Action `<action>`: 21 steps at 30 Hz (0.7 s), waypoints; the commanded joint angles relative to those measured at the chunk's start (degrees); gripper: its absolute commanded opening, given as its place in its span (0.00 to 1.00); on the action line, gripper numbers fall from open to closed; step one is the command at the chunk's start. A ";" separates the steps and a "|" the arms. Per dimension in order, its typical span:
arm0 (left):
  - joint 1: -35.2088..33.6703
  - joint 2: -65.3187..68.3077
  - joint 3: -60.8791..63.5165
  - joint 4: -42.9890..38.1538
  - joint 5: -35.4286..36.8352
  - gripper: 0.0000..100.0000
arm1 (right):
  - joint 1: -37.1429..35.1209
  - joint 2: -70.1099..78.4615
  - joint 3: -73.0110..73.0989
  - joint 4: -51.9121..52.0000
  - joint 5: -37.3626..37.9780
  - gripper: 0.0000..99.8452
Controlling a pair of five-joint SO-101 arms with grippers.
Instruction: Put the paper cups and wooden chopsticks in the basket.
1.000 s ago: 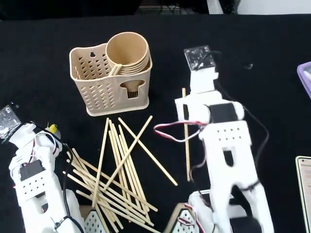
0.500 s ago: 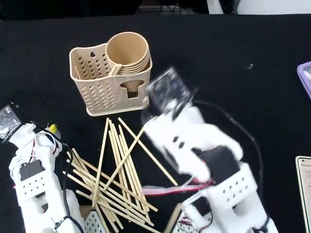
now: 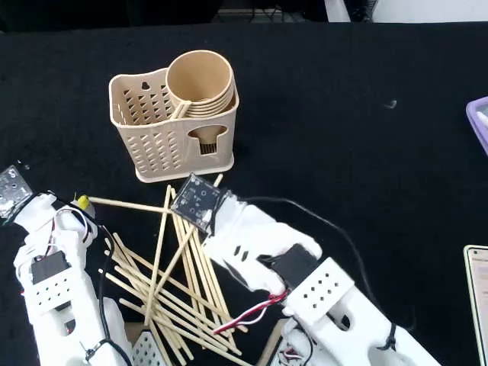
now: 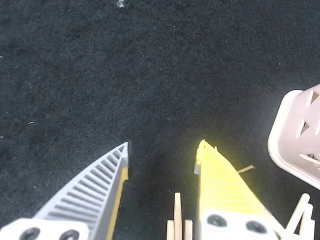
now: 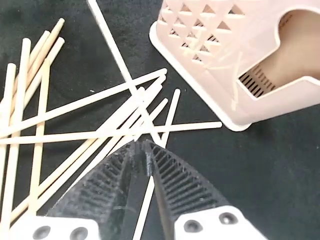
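The cups [image 3: 200, 76] sit stacked in the basket [image 3: 164, 145], and the chopsticks [image 3: 191, 259] lie crossed on the cloth [image 4: 150, 60] just in front of it. The right gripper [image 5: 143, 146] hangs over them with its tips pressed together (one stick [image 5: 167, 117] is pinched between them). The left gripper [image 4: 164, 145] is about half open at their edge. Best to open the right jaws, straddle a topmost stick crosswise near its middle, then lift straight up so its neighbours don't scatter.

black tablecloth [image 3: 366, 61], purple container edge [image 3: 479, 118] and pale card [image 3: 478, 297] at its right side
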 commanded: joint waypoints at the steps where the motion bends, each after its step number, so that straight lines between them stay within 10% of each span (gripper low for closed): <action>1: -0.48 -0.18 -0.31 -1.05 0.18 0.22 | -0.97 -1.36 0.13 2.29 0.70 0.04; 12: -0.48 -0.18 -0.40 -1.05 0.18 0.22 | -2.64 -1.27 9.01 0.88 0.18 0.21; 21: -0.57 -0.18 -0.48 -1.05 0.18 0.22 | -22.95 -1.36 9.80 3.34 -11.52 0.21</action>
